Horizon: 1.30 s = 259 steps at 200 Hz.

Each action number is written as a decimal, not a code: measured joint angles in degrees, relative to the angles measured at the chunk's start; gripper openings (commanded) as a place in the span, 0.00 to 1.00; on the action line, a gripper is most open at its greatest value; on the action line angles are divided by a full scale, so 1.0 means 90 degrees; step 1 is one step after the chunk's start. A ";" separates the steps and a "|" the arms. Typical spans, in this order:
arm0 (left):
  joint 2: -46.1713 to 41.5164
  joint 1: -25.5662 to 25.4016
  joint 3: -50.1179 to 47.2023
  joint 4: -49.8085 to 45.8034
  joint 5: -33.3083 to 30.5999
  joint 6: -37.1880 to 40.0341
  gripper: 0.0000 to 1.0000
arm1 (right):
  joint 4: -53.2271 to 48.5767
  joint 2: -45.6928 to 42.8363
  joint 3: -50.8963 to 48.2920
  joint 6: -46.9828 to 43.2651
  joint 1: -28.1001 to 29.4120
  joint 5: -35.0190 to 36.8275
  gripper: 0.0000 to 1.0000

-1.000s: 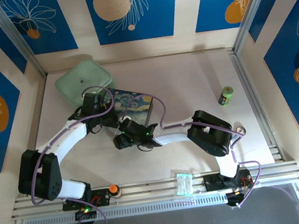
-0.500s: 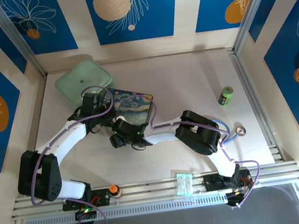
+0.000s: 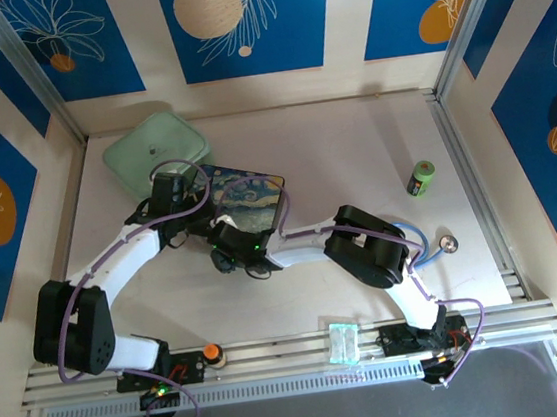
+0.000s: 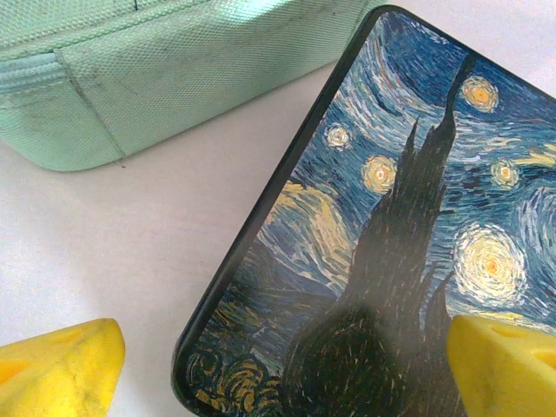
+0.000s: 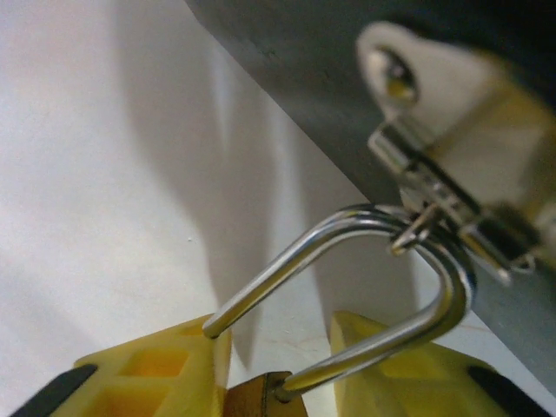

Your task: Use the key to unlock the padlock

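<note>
Padlock [image 5: 257,398] looks tiny, rigid, slick (shackle [image 5: 265,282] through box clasp [image 5: 434,187]): pinch brass body; right pincer [image 5: 282,352] straddles it, grip unclear; left pincer [image 4: 282,365] spread.

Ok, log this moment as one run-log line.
left gripper: open, over box corner | right gripper: around padlock, grip unclear | padlock: shackle hooked through box clasp

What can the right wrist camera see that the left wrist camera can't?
Right wrist, not left wrist: the padlock, hooked through a metal clasp. Left wrist, not right wrist: the painted lid and a green case. Both: the box, the white table and yellow fingers.
</note>
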 measured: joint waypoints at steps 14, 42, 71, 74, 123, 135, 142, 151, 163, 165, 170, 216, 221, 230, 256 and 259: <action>-0.0024 0.0002 -0.0029 -0.0002 0.0002 0.0000 0.94 | 0.0187 -0.0066 -0.0165 0.0068 -0.0007 -0.0070 0.25; -0.0155 0.0002 -0.0092 -0.0005 0.0029 0.0002 0.94 | 0.0678 -0.0432 -0.0801 0.0313 -0.0126 -0.0413 0.15; -0.0248 0.0007 -0.0095 -0.0007 0.0158 0.0078 0.93 | 0.1236 -0.0862 -0.1532 0.0432 -0.0304 -0.0865 0.11; -0.0265 0.0007 -0.0095 -0.0005 0.0172 0.0102 0.93 | 0.1302 -0.0906 -0.1610 0.0447 -0.0323 -0.0903 0.10; -0.0913 -0.0177 -0.0391 0.0321 0.1022 0.1122 0.93 | 0.2293 -0.1583 -0.2820 0.0525 -0.0699 -0.1916 0.11; -0.0962 -0.0478 -0.0389 0.0413 0.1202 0.1547 0.93 | 0.2484 -0.1698 -0.3031 0.0457 -0.0862 -0.2239 0.11; -0.0957 -0.0707 -0.0386 0.0435 0.1268 0.1785 0.93 | 0.2577 -0.1753 -0.3145 0.0391 -0.0964 -0.2409 0.11; -0.0913 -0.1047 -0.0386 0.0435 0.1355 0.2098 0.93 | 0.2686 -0.1836 -0.3296 0.0311 -0.1105 -0.2640 0.11; -0.0743 -0.1464 -0.0352 0.0393 0.1379 0.2499 0.93 | 0.2810 -0.1938 -0.3485 0.0216 -0.1297 -0.2909 0.11; -0.0697 -0.1535 -0.0335 0.0376 0.1375 0.2557 0.93 | 0.2824 -0.1960 -0.3517 0.0199 -0.1331 -0.2958 0.11; -0.0593 -0.1681 -0.0296 0.0323 0.1331 0.2684 0.95 | 0.2856 -0.1999 -0.3585 0.0163 -0.1413 -0.3048 0.11; -0.0267 -0.2285 -0.0151 0.0255 0.0806 0.2883 0.95 | 0.2856 -0.2312 -0.3985 -0.0141 -0.1882 -0.3456 0.12; -0.0262 -0.2319 -0.0185 0.0257 0.0772 0.2907 0.95 | 0.2868 -0.2346 -0.4036 -0.0168 -0.1928 -0.3509 0.12; -0.0231 -0.2365 -0.0231 0.0231 0.0663 0.3009 0.95 | 0.2900 -0.2407 -0.4129 -0.0197 -0.2013 -0.3597 0.12; 0.0267 -0.2390 -0.0231 0.0204 0.0165 0.3332 0.93 | 0.3041 -0.2586 -0.4420 -0.0265 -0.2261 -0.3837 0.12; 0.0323 -0.2392 -0.0228 0.0231 0.0090 0.3364 0.92 | 0.3048 -0.2601 -0.4444 -0.0267 -0.2278 -0.3857 0.12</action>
